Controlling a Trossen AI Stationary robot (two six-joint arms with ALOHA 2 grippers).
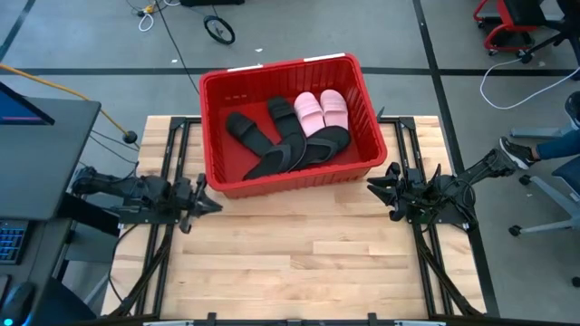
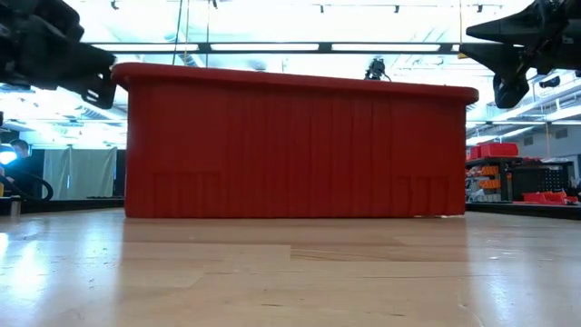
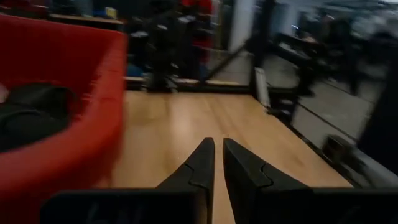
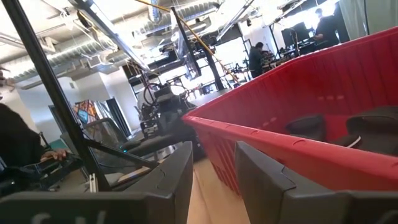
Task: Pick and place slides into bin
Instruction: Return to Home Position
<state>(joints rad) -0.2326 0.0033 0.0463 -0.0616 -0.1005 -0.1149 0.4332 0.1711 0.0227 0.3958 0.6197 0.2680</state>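
**A:** High view?
**B:** Every slide I can see, the pink pair (image 1: 322, 110) and the black ones (image 1: 281, 149), lies inside the red bin (image 1: 210, 136) at upper centre. The left gripper (image 1: 211, 204) sits at its lower left, the right gripper (image 1: 379, 188) at its lower right

**A:** Low view?
**B:** The bin's wall, centre frame, and a gripper in each top corner

**A:** Wrist views?
**B:** Left fingers (image 3: 199, 168) nearly touch and right fingers (image 4: 177, 171) are parted, with nothing held. I'd judge this the homing step. Next, both arms should stay about where they are
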